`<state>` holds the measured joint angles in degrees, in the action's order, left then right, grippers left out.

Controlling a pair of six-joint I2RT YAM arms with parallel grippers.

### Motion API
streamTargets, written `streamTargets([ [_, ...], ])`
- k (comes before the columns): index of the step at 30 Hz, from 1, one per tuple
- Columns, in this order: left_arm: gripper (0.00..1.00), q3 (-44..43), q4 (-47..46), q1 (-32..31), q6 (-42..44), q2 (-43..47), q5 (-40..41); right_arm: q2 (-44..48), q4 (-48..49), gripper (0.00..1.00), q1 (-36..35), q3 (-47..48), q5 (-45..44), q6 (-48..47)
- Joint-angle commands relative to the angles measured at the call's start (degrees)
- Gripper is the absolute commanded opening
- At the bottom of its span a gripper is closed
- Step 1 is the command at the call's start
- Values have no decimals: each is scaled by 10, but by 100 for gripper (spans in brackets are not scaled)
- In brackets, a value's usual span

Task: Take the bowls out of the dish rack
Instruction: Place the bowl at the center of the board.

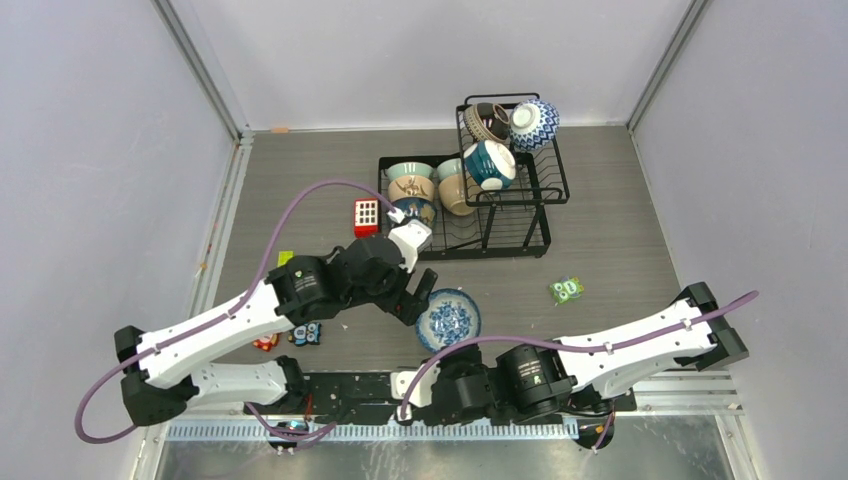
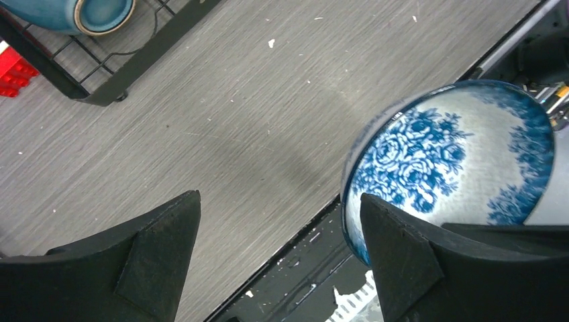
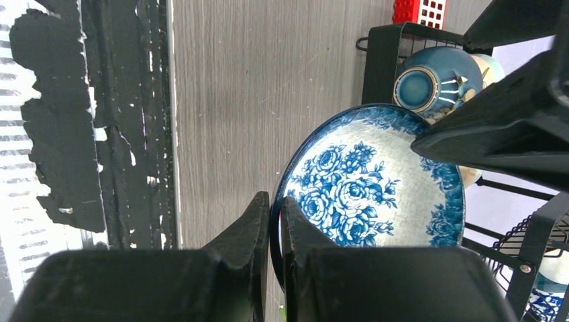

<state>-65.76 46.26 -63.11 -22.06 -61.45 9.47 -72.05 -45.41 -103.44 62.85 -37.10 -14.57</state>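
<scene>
Pinching the floral bowl (image 3: 362, 188) — right gripper (image 3: 274, 204) clamped on it, left gripper (image 2: 280, 201) apart.

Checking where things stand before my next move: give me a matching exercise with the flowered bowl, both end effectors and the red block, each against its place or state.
Things:
1. flowered bowl
2. left end effector
3. right end effector
4. red block

Places or states:
A. open wide
B. on the table, beside the rack's left end
C. shut on a rim
D. out of the rack, near the table's front edge

Pairs: 1-D, 2-A, 3-C, 4-B.
</scene>
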Motion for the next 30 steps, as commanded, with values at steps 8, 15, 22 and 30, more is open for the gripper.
streamTargets([
  [8, 79, -40, 20, -15, 9, -42, 20, 8, 8, 1, -16, 33, -31, 2],
  [15, 70, -31, 4, -24, 0, -53, -4, 14, 20, 1, -17, 25, -37, -3],
  [22, 58, -21, -5, -30, -6, -61, -8, 12, 22, 1, -18, 23, -41, -8],
  [30, 28, -15, -11, -32, -8, -65, -23, 7, 25, 1, -18, 21, -38, -10],
])
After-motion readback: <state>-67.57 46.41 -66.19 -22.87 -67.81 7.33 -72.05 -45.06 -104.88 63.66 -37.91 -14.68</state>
